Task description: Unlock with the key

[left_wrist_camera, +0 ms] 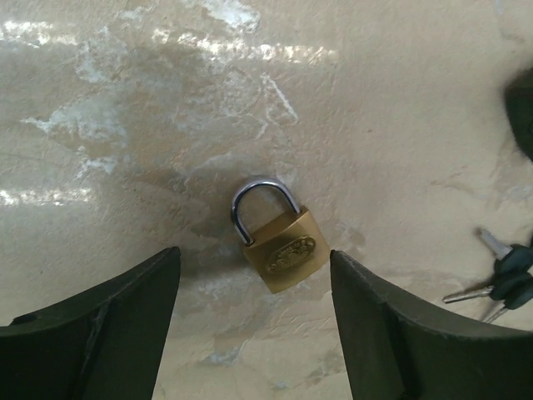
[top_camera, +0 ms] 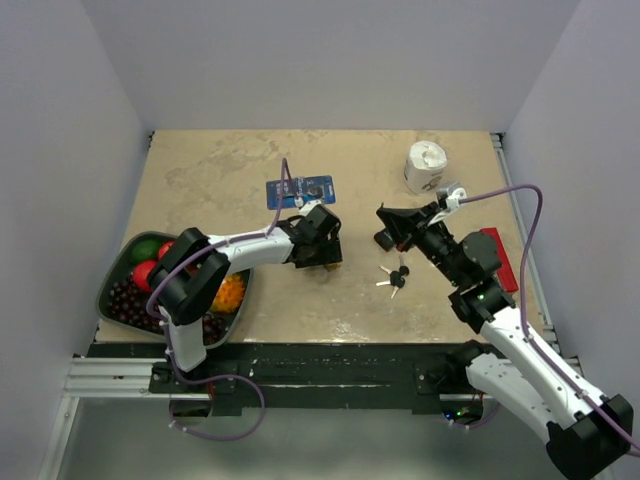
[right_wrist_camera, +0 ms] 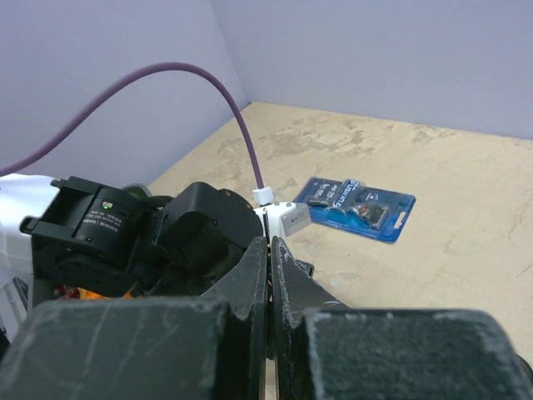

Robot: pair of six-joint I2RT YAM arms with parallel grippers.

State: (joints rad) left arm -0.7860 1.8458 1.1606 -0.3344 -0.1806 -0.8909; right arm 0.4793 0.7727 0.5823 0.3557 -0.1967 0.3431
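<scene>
The key bunch (top_camera: 394, 278), short silver keys with black heads, lies on the table between the two arms. It also shows at the right edge of the left wrist view (left_wrist_camera: 502, 279). My left gripper (top_camera: 322, 256) is open and hovers low over a small brass padlock (left_wrist_camera: 281, 247), which lies flat just ahead of the fingertips (left_wrist_camera: 252, 257). My right gripper (top_camera: 383, 214) is shut with nothing visible between its fingers (right_wrist_camera: 271, 247). It points left, above and behind the keys. A black object (top_camera: 385, 240) sits just under it; I cannot tell what it is.
A blue blister pack (top_camera: 300, 191) lies behind the left gripper and shows in the right wrist view (right_wrist_camera: 358, 207). A white paper roll (top_camera: 425, 166) stands at the back right. A red flat item (top_camera: 499, 256) lies at the right. A fruit bowl (top_camera: 112, 296) sits at the front left.
</scene>
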